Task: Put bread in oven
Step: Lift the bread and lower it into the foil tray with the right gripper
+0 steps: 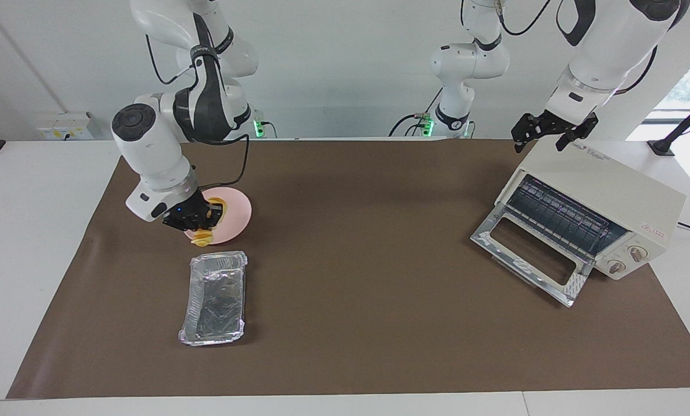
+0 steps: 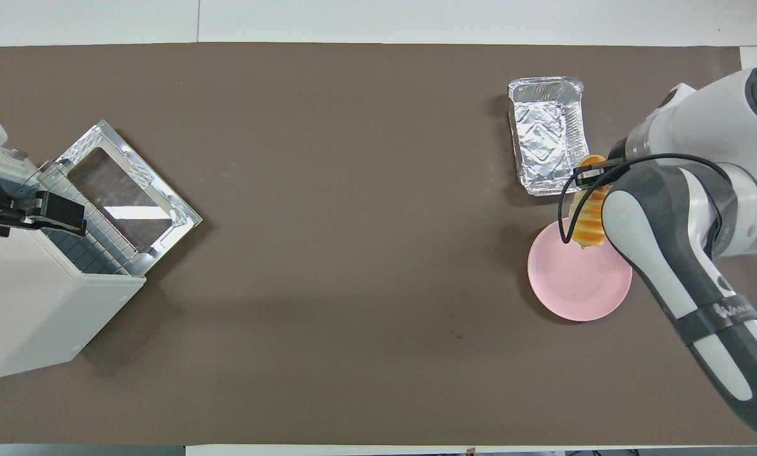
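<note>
A brown mat (image 1: 356, 277) covered the white desk (image 1: 38, 242); a pale wall rose past the robots, with a socket box (image 1: 67, 126) on it. The oven (image 1: 604, 202) carried a small red logo, unreadable, and its door lay open. The right tool (image 1: 197, 218) was clenched on the bread (image 1: 204, 236), lifted over the pink plate's (image 1: 235, 216) edge, beside the foil tray (image 1: 215, 297). The left tool (image 1: 549, 134) hung released over the oven's top, waiting.
</note>
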Robot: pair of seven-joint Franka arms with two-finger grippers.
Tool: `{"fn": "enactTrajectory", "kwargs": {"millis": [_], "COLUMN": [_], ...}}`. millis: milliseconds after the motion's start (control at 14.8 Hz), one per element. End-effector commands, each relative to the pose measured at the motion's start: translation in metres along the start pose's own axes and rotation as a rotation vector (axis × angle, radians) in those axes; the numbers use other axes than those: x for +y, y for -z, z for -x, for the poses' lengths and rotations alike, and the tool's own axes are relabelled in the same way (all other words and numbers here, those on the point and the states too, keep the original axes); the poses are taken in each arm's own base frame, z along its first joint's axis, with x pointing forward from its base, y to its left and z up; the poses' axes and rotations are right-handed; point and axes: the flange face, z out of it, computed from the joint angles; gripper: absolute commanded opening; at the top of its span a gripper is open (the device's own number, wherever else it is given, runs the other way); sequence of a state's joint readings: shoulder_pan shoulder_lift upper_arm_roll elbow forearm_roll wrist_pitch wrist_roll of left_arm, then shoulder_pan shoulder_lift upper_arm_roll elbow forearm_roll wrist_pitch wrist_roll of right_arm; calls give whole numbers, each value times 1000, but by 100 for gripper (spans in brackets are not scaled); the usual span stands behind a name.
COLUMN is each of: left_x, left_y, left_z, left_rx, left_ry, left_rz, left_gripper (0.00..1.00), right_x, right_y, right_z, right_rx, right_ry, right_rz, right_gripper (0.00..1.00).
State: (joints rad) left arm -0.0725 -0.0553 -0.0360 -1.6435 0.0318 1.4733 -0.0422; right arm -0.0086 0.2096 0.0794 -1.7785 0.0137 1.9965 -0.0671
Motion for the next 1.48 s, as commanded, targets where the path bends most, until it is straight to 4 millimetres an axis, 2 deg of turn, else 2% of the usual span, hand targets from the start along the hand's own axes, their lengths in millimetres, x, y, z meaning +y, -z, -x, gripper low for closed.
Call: {"fn": "enactTrajectory", "kwargs": {"millis": [0,202,404,539,809,943,1011,1145,1213,1280,1415], "left_x": [-1,-1,-1,-1,-1,-1,-1,-1,-1,-1,-1], "left_y": [1,1,1,1,1,1,1,1,1,1,1], "left_z": [8,8,8,8,8,8,8,8,8,8,8], "left_rx": [13,13,13,14,14,14,13,13,13,14,13], "left_ry": [1,1,1,1,1,1,1,1,1,1,1], "left_rz": [15,15,15,15,15,15,15,15,15,15,14], "left_gripper": [100,100,100,100,100,100,100,100,100,100,100], "right_x": [12,19,20,22,24,17,9,11,11,11,11], "right_y": [-3,-25,-51,-67,-89,-95,-103,-116,-118,-117,-112], "right_z": [-57,-99,-128,-140,-145,-149,-148,-142,-139,-138,-136], "right_rx": [-19,-17,5,10,1,43,55,57,49,43,32], "right_ry": [6,2,-2,-15,-22,-37,-28,-31,-32,-30,-30], "right_rz": [-25,-33,-39,-43,-45,-51,-50,-46,-47,-47,-44], "right_gripper": [0,0,0,0,0,0,0,0,37,99,100]}}
